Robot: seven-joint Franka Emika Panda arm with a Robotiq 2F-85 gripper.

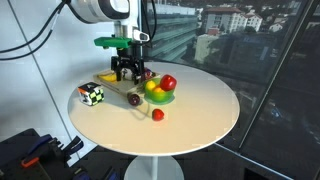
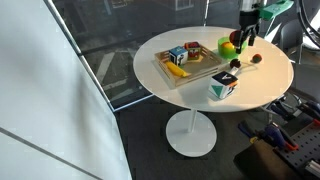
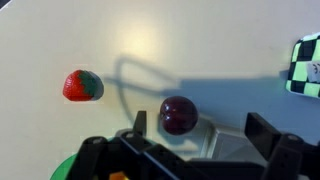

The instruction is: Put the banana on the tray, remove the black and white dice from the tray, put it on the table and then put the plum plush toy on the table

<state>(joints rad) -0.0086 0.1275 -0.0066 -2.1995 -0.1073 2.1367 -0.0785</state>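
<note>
The plum plush toy (image 3: 178, 115) lies on the white table (image 3: 200, 40), apart from the jaws. It also shows in both exterior views (image 1: 134, 98) (image 2: 256, 60). My gripper (image 3: 200, 125) is open and empty just above it, the toy nearer one finger; it hangs over the table by the bowl in both exterior views (image 1: 125, 70) (image 2: 245, 38). The black and white dice (image 1: 92, 94) (image 2: 224, 85) stands on the table, its corner at the wrist view's right edge (image 3: 308, 65). The banana (image 2: 176, 70) lies on the wooden tray (image 2: 203, 70).
A green bowl (image 1: 160, 97) (image 2: 228, 47) of fruit stands right beside the gripper. A small red strawberry-like toy (image 3: 82, 86) (image 1: 157, 115) lies on the table close to the plum. Small coloured cubes sit on the tray. Glass walls surround the table.
</note>
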